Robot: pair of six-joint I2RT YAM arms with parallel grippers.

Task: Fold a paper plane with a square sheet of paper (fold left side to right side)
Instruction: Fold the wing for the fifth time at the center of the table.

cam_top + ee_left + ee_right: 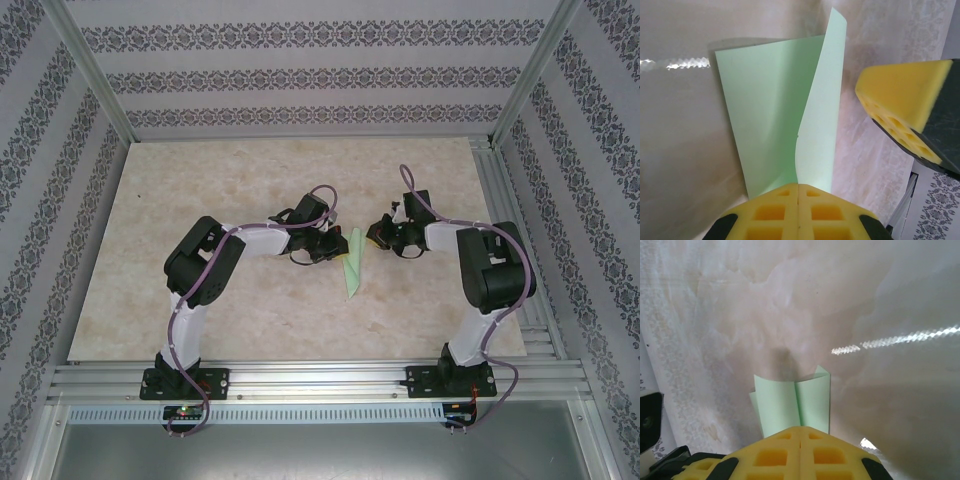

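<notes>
Marble table (200, 170), patterned walls (300, 75) | left tool clamped on folded paper (770, 110), right tool closed beside it

Light: bright, overhead.
Glare: white streaks on the glossy beige marble-patterned tabletop (890, 342).
Shadow: soft smudge beyond the pale mint-green folded paper (790, 407).
Focus: wrist views slightly soft.

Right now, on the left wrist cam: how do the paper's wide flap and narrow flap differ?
The wide flap is shaded with a straight top edge; the narrow flap is brighter, reaches higher and has a curved inner edge. Both are pale green parts of the square sheet of paper, clamped in the left gripper.
</notes>
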